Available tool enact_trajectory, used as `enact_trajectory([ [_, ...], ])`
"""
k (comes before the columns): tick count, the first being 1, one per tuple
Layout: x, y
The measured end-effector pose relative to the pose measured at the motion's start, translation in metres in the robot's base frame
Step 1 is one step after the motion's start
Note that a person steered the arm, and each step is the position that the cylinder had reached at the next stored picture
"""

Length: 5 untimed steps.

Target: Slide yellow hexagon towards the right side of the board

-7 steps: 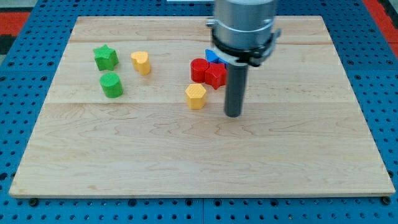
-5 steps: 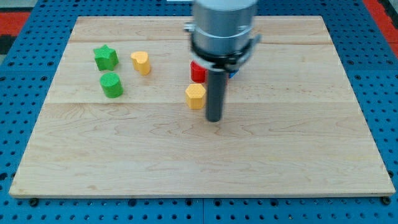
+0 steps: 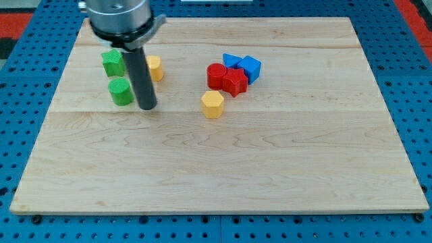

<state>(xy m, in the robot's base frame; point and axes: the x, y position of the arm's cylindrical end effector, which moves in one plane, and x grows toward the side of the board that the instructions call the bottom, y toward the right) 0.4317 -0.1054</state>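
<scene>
The yellow hexagon [image 3: 212, 104] lies near the board's middle, just below and left of the red blocks. My tip [image 3: 148, 106] rests on the board well to the hexagon's left, at about the same height in the view, with bare wood between them. The tip stands right beside the green cylinder [image 3: 121, 91], on its right side. The rod hides part of another yellow block [image 3: 156, 67] and of the green star [image 3: 112, 63].
A red cylinder [image 3: 216, 75] and a red star [image 3: 235, 82] touch each other above and right of the hexagon. Two blue blocks [image 3: 232, 61] [image 3: 250, 67] sit behind them. The wooden board [image 3: 304, 148] lies on a blue pegboard.
My rod has swept from the hexagon's right side across to its left, ending beside the green cylinder. The hexagon and the other blocks have not moved.
</scene>
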Motion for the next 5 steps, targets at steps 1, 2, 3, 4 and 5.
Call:
enact_trajectory([
  [1,0.0,0.044],
  [2,0.0,0.088],
  [3,0.0,0.133],
  [4,0.0,0.152],
  [5,0.014,0.152],
])
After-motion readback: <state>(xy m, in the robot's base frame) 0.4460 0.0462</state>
